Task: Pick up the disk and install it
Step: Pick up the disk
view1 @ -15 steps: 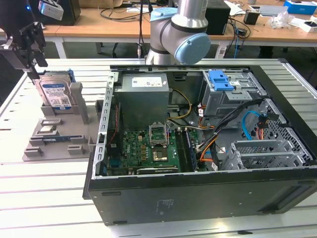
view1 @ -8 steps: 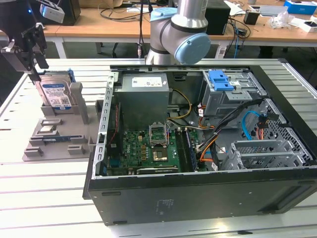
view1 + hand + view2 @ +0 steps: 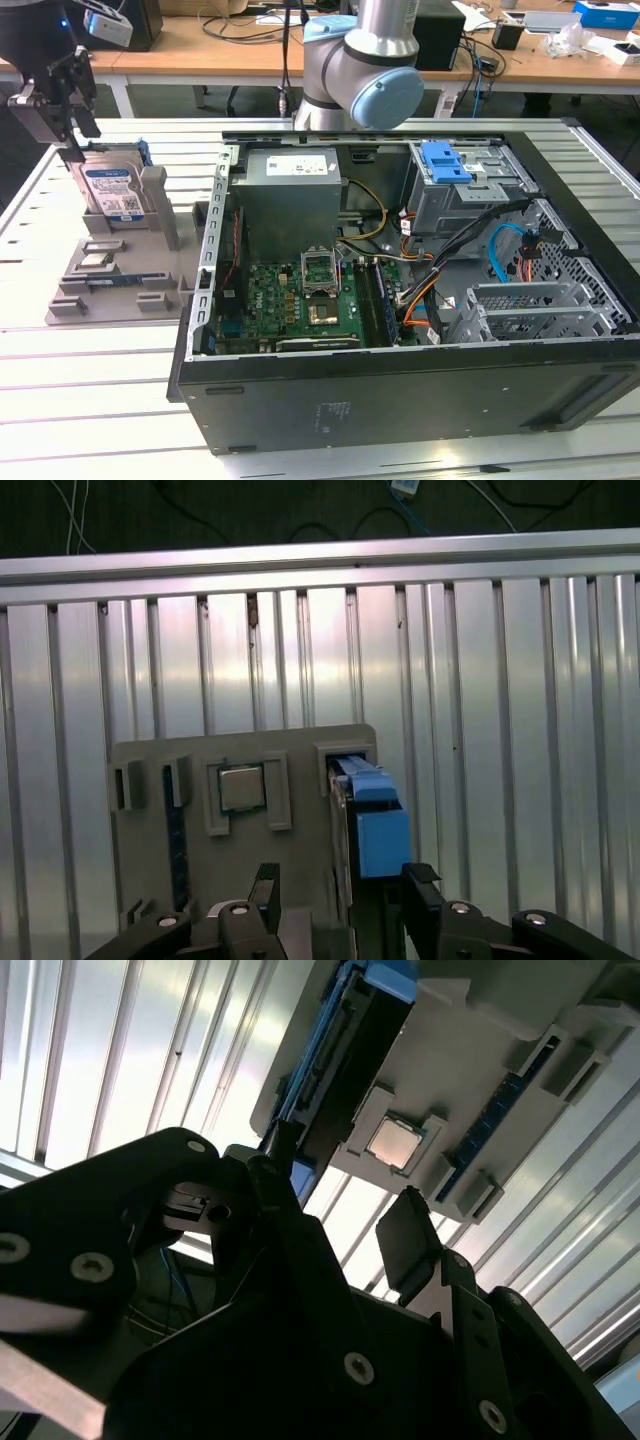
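In the exterior view the tool [image 3: 60, 105] hangs just above the disk [image 3: 114, 190], which stands on edge in a grey holder [image 3: 110, 285] on the counter [image 3: 80, 400]; in the second wrist view, then the first, the disk's thin upper edge [image 3: 375, 820] lies straight ahead between wide-spread fingers [image 3: 405, 1235].

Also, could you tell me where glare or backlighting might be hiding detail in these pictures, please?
In the first wrist view the metal slats of the table throw bright glare streaks; in the second wrist view the gripper is a dark silhouette against that brightness and the disk shows a shadowed edge; the exterior view is unevenly lit, with the table slats washed out and parts of the inside of the computer case in dark shadow.
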